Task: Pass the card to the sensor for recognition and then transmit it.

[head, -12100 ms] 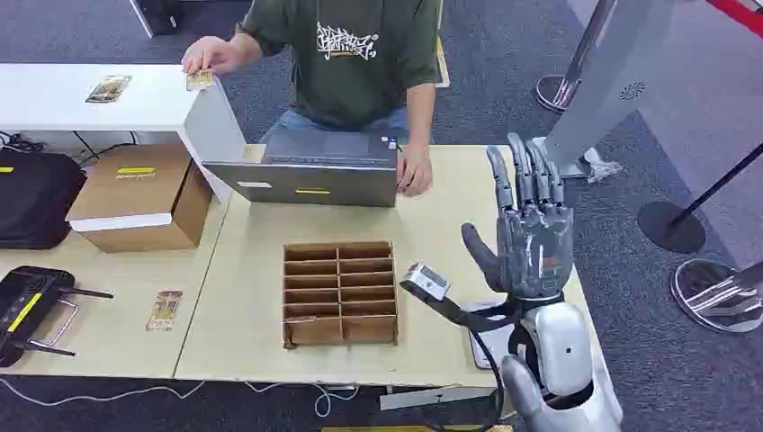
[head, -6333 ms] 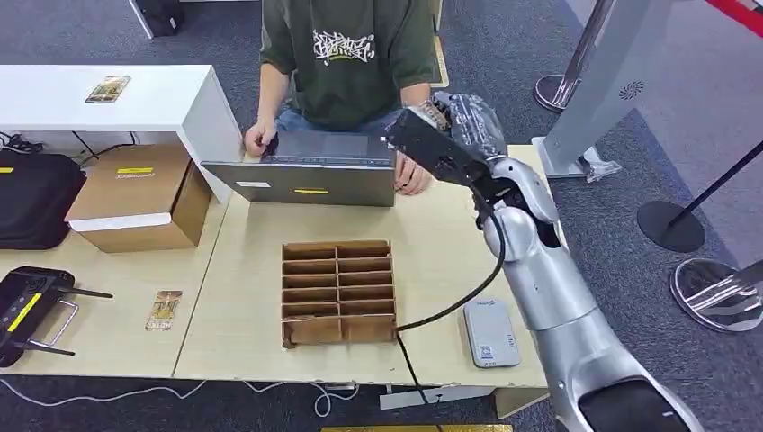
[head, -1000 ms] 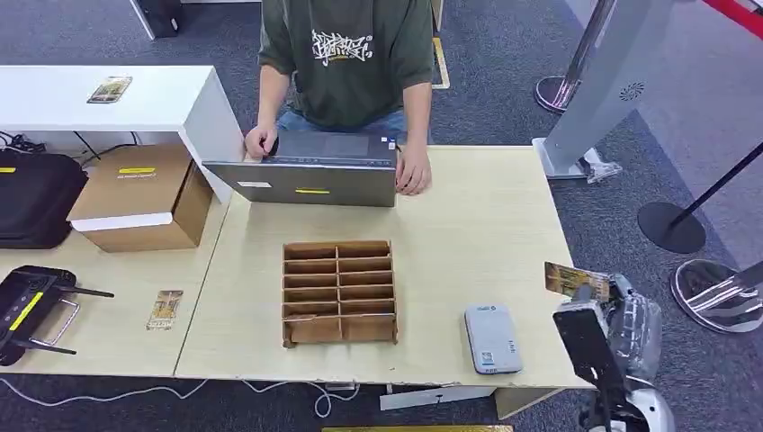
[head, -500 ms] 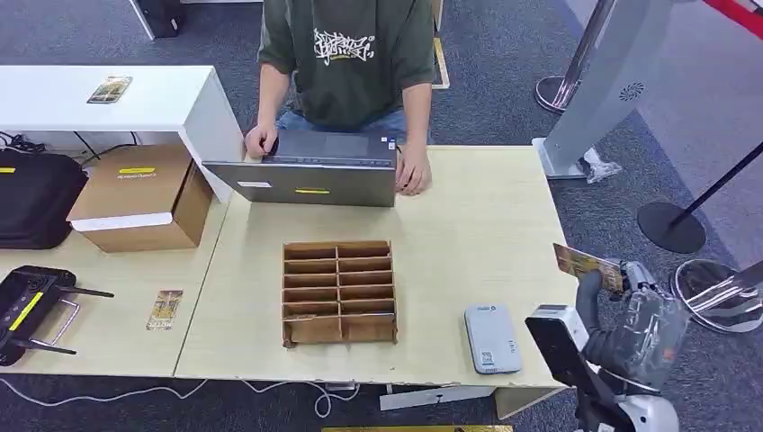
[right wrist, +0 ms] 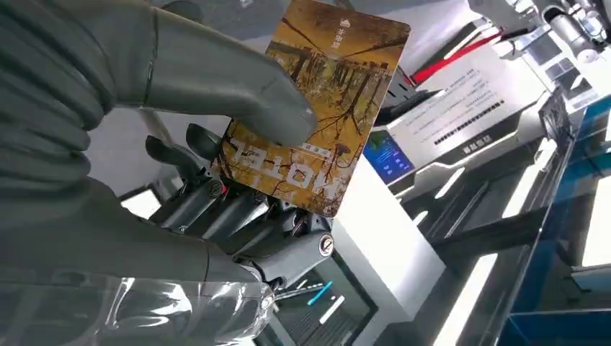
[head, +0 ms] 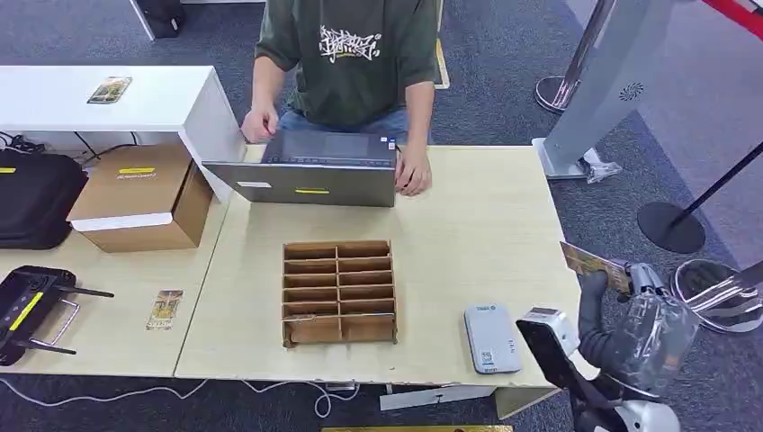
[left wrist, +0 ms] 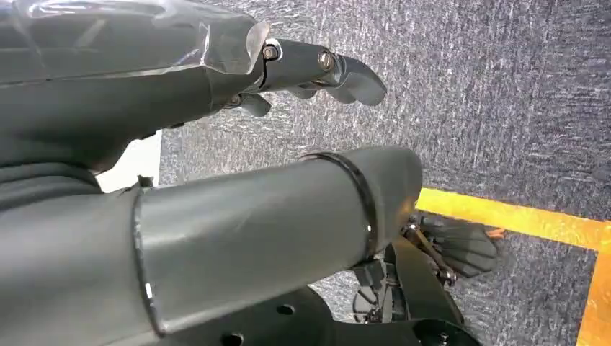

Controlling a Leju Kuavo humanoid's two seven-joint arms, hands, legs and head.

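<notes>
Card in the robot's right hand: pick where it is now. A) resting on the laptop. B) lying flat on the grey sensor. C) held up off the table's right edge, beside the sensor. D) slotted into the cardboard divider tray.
C: the right hand pinches the card in the air past the table's right edge, with the grey sensor bare on the table beside it.

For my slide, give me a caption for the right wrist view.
Robot hand pinches a golden printed card between thumb and fingers.
</notes>
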